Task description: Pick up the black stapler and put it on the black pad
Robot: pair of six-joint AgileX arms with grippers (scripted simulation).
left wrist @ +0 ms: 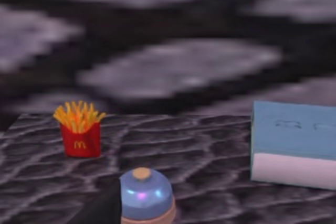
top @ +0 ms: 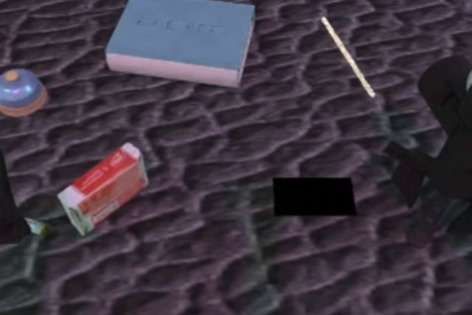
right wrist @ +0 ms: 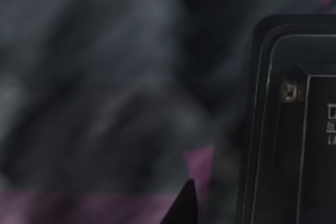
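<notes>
Right gripper [top: 426,182] sits low over the table [top: 221,271], just right of the black pad [top: 314,196] and near the table's right edge. Can't tell whether it's grasping anything, because the dark arm blocks it from above. Right wrist view is dark. A dark body with a rounded corner, a small screw and pale lettering fills one side of it, very close. It looks like the black stapler [right wrist: 294,145], so it's off the pad, right under that gripper. From above I can't separate it from the arm.

Pad is bare and flat.

Left gripper [top: 26,226] is parked far left of the pad at the table edge, state also unclear.

Other items:
- red-and-white carton [top: 103,187]: left of the pad
- blue box [top: 181,36]: behind the pad, to its left
- bell [top: 21,91]: far left of the pad and behind it
- thin pale stick [top: 347,56]: behind the pad, slightly right
</notes>
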